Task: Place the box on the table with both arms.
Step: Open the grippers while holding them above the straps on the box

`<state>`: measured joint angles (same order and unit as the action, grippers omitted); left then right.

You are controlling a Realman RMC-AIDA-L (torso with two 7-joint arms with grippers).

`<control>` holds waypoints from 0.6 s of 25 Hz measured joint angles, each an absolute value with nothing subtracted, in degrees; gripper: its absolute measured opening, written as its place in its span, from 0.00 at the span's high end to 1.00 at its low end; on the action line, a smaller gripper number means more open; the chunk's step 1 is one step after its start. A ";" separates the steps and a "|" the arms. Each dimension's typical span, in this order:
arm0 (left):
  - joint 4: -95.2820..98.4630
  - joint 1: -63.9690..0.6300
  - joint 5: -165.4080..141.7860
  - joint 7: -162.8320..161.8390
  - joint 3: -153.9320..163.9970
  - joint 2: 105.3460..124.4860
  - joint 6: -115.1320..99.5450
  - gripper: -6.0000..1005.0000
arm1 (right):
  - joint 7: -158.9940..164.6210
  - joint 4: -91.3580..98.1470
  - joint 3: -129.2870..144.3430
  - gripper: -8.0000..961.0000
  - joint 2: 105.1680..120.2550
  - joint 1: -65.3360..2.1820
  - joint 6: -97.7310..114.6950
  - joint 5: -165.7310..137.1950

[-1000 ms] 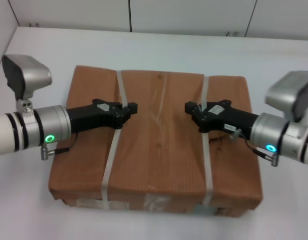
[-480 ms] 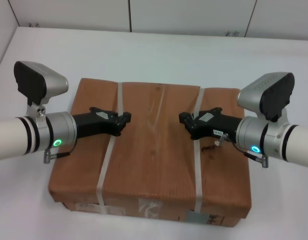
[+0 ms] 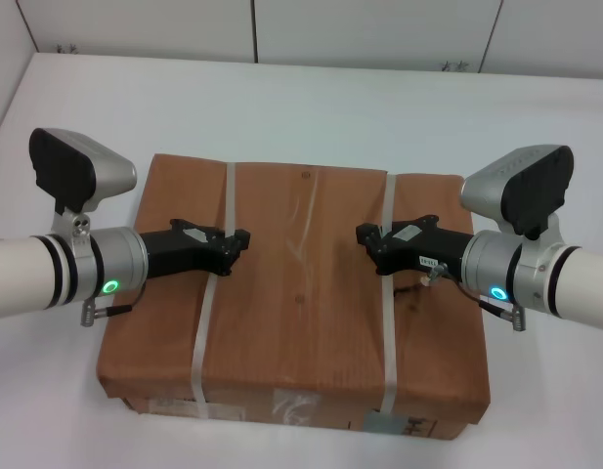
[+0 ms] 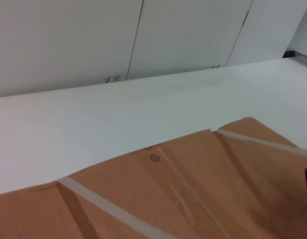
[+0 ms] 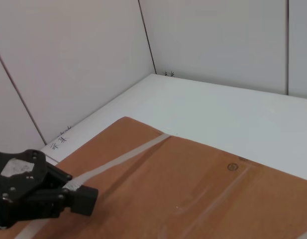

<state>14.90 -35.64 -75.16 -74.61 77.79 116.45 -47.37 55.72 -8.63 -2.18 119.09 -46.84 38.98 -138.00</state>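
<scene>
Box looks down on the table; your grippers are at its straps

You have the strapped cardboard box (image 3: pixel 296 293) lying flat on the white table (image 3: pixel 301 98), near its front edge and midway between the side edges, so what's left seems to be letting go and pulling back. Your left gripper (image 3: pixel 237 241) sits at the left strap (image 3: pixel 211 311), your right gripper (image 3: pixel 367 237) at the right strap (image 3: pixel 387 322); whether either pinches its strap, I cannot tell

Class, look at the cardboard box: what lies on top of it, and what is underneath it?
On top of the box: two white straps, a clear tape seam, and the left gripper and right gripper at the straps. Beneath is the table; the box covers the contact.
</scene>
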 joint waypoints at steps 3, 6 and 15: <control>14.88 -35.63 -75.19 -74.34 77.79 116.45 -47.32 0.91 | 55.73 -8.62 -2.20 0.97 119.09 -46.75 39.10 -137.98; 14.86 -35.62 -75.21 -74.23 77.79 116.45 -47.28 0.90 | 55.75 -8.56 -2.20 0.96 119.09 -46.76 39.11 -137.98; 14.84 -35.33 -75.25 -74.17 78.89 116.46 -46.61 0.89 | 58.61 -8.66 -1.10 0.93 119.09 -46.67 40.35 -139.55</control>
